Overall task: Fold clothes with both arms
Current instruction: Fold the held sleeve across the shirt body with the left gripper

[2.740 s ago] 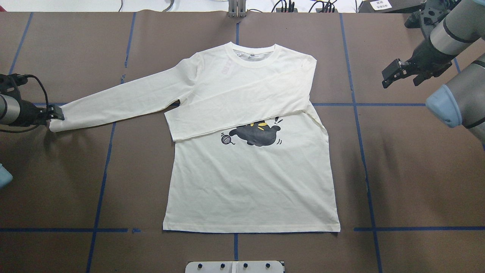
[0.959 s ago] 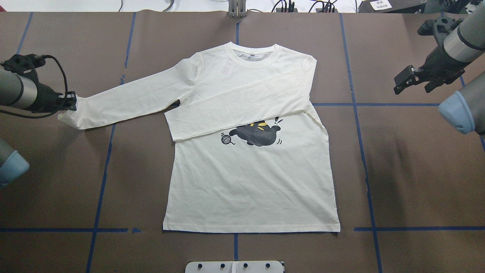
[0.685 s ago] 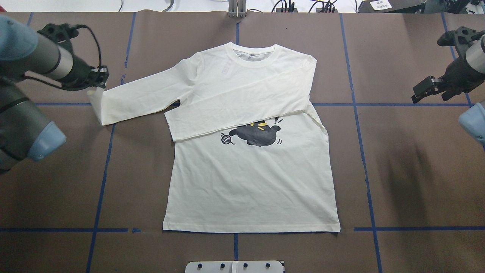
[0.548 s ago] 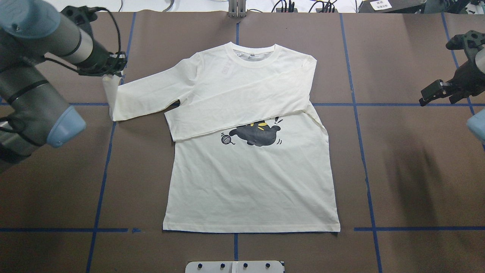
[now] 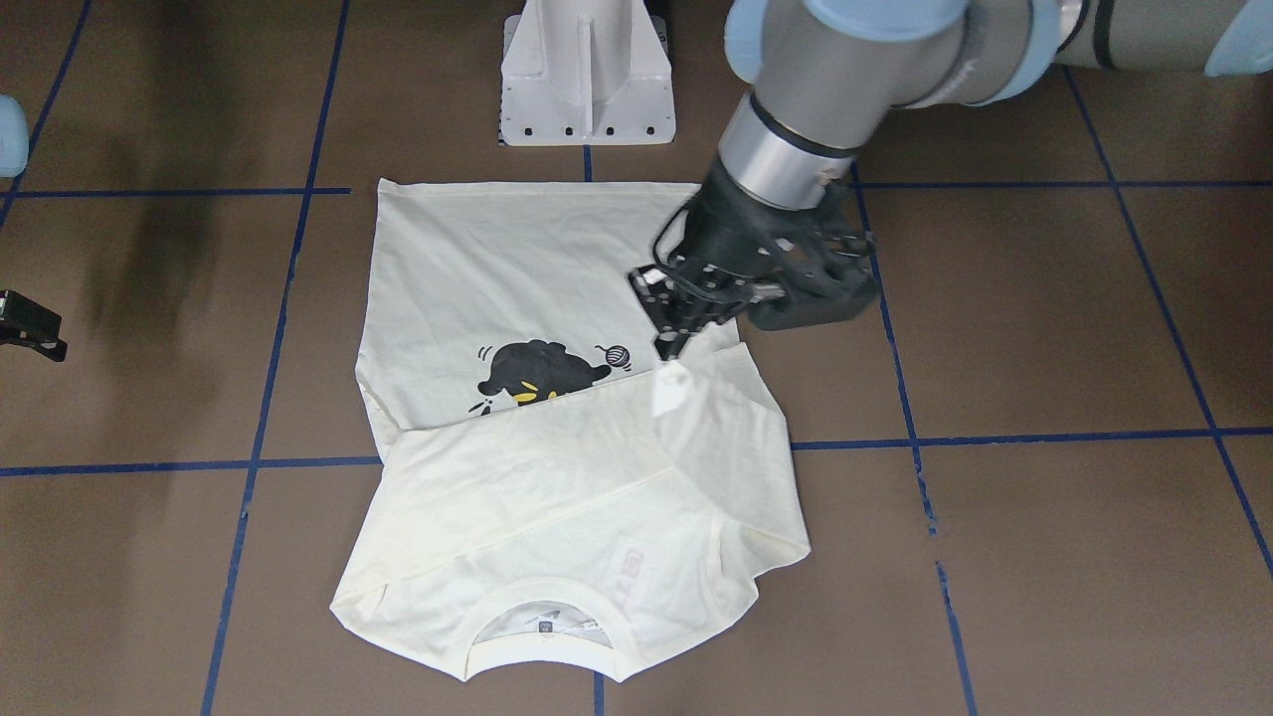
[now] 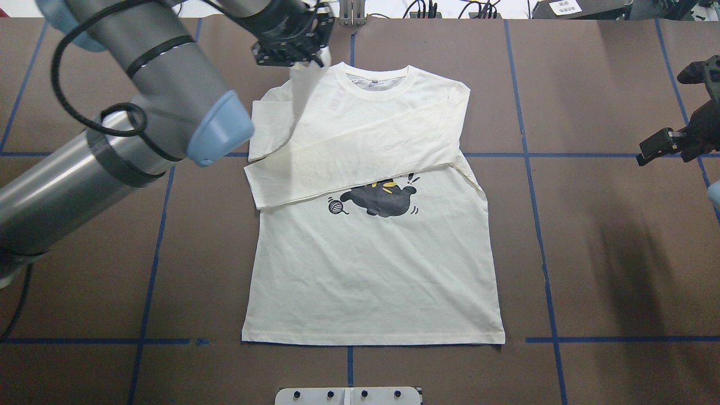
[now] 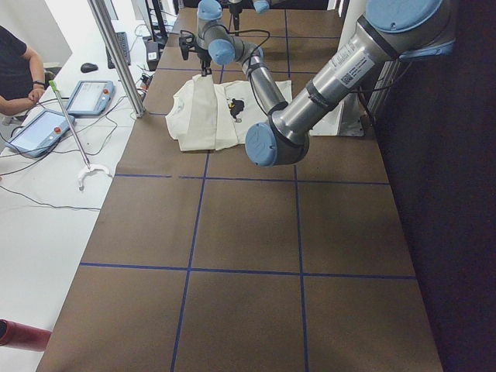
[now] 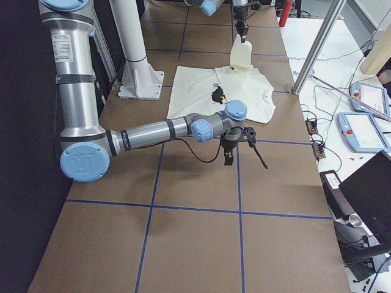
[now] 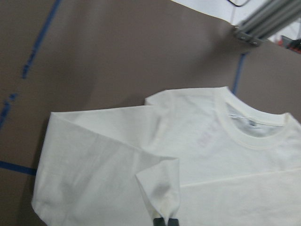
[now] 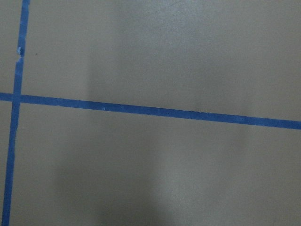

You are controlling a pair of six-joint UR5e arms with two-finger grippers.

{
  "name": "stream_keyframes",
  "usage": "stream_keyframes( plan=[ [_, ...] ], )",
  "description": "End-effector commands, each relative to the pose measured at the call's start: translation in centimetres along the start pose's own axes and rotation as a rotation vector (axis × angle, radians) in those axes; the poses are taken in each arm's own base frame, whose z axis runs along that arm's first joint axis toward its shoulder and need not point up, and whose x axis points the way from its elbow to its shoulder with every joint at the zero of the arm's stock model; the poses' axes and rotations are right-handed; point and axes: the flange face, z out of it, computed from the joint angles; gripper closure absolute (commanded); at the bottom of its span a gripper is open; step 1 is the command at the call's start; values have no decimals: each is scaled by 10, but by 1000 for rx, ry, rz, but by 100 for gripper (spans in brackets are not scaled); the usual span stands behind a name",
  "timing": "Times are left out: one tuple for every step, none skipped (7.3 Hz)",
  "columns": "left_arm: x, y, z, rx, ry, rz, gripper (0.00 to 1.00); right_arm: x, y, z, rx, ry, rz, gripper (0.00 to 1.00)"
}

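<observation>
- Right now my left claw (image 5: 668, 348) is clamped on the cuff (image 5: 672, 388) of the free sleeve, held high so the cloth hangs clear and, I judge, can be carried across the chest
- My T-shirt (image 6: 371, 270) lies flat, print up, mid-table (image 6: 590, 253); its other sleeve (image 6: 360, 163) already crosses the chest, covering the top of the cat print (image 6: 382, 201)
- My right claw (image 6: 655, 147) hovers off the cloth, out of the way; its fingers are apart
- From overhead my left arm (image 6: 140, 112) covers part of the doubled-back sleeve
</observation>
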Motion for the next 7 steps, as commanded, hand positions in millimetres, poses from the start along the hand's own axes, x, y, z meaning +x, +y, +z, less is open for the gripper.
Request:
stream_keyframes(
  plan=[
    [56,46,44,-74,91,-80,100,2,-1,2,-2,4,5,0],
    [59,62,77,-54,86,-78,100,2,0,2,-4,3,9,0],
    [61,100,105,-49,77,-74,100,2,1,2,-4,3,15,0],
    [61,114,123,-48,77,-67,100,2,0,2,-3,3,16,0],
    [56,116,148,-38,76,-65,100,3,1,2,-4,3,17,0],
    [61,132,185,-11,71,-55,100,4,2,3,-5,4,19,0],
    [73,163,230,9,66,-42,100,3,1,4,-7,4,19,0]
  ],
)
